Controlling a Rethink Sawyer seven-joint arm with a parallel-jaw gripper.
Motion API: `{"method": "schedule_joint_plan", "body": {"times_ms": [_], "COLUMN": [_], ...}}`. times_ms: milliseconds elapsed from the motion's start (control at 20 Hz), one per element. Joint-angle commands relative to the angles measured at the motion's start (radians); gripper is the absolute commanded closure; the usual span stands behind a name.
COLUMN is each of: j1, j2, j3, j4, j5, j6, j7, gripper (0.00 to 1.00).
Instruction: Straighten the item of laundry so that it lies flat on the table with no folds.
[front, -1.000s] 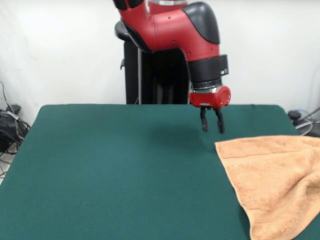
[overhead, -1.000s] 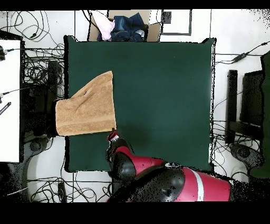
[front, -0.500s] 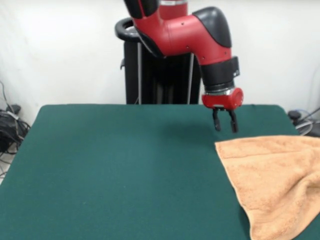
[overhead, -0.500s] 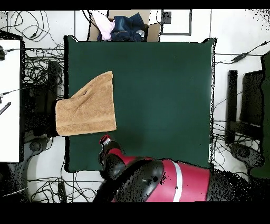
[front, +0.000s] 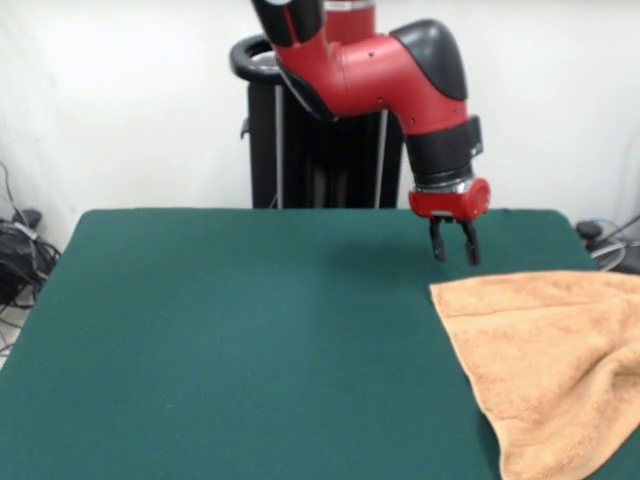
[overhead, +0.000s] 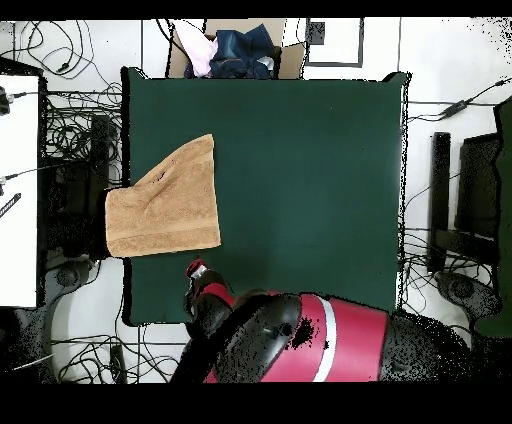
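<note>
- Fuzzy tan terry towel is rumpled, hung over the felt table edge.
- Gripper is held fully open, empty, above towel's corner.

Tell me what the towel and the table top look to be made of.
The towel: tan terry cloth by its look, with a nubby, looped pile, soft creases and a flatter woven band near one end. The table: its top seems to be covered in dark green felt or a similar matte fabric; it shows no gloss or reflection.
</note>
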Motion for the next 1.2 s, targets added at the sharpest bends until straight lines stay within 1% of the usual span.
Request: {"method": "schedule_joint_plan", "body": {"times_ms": [50, 100, 200, 350, 800, 900, 1050, 1200], "j1": [-0.023, -0.041, -0.051, -0.06, -0.042, -0.047, -0.028, -0.013], "j2": [0.036, 0.032, 0.019, 0.024, 0.024, 0.046, 0.097, 0.097], "j3": [-0.023, -0.017, -0.014, -0.015, -0.03, -0.031, -0.031, -0.033], "j4": [-0.175, -0.186, -0.185, -0.194, -0.194, -0.215, -0.258, -0.261], "j5": [0.034, 0.027, 0.025, 0.015, 0.031, 0.025, 0.04, 0.059], "j6": [0.003, 0.026, 0.044, 0.043, 0.014, 0.009, -0.024, -0.024], "j7": [0.105, 0.096, 0.091, 0.085, 0.094, 0.091, 0.1, 0.107], "gripper": [0.0, 0.0, 0.0, 0.0, 0.0, 0.0, 0.0, 0.0]}}
